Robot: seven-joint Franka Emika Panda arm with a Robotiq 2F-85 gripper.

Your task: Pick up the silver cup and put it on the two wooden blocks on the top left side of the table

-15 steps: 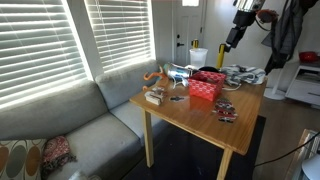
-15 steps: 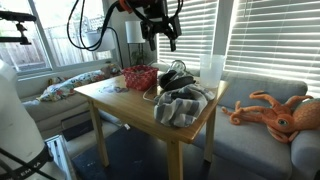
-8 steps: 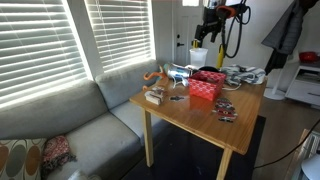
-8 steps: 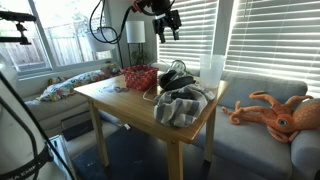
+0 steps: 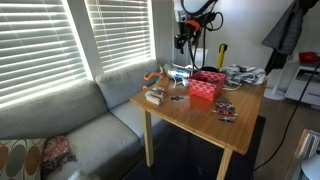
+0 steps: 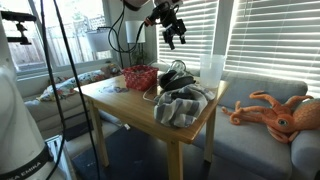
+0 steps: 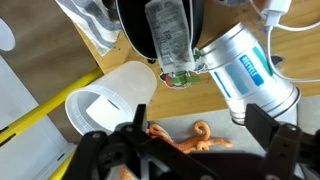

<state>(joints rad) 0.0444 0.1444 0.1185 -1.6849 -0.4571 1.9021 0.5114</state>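
Note:
The silver cup (image 7: 245, 70) lies on its side on the table (image 5: 190, 112) next to a white cup-shaped container (image 7: 110, 95) in the wrist view. I cannot pick the silver cup out with certainty in the exterior views. The two wooden blocks (image 5: 154, 97) lie as a low pile at the table corner nearest the sofa. My gripper (image 5: 185, 40) hangs high above the far side of the table, well apart from everything, and also shows in the exterior view from the opposite side (image 6: 175, 38). In the wrist view its fingers (image 7: 190, 150) are spread, with nothing between them.
A red basket (image 5: 205, 87) stands mid-table, also seen in an exterior view (image 6: 140, 78). A grey cloth (image 6: 180, 105) and white cables lie near the white container (image 6: 211, 70). An orange octopus toy (image 6: 275, 110) lies on the sofa beside the table. Window blinds are behind.
The arm has swung sideways across the far side of the table towards the window. The gripper stays open and empty. Nothing on the table has moved.

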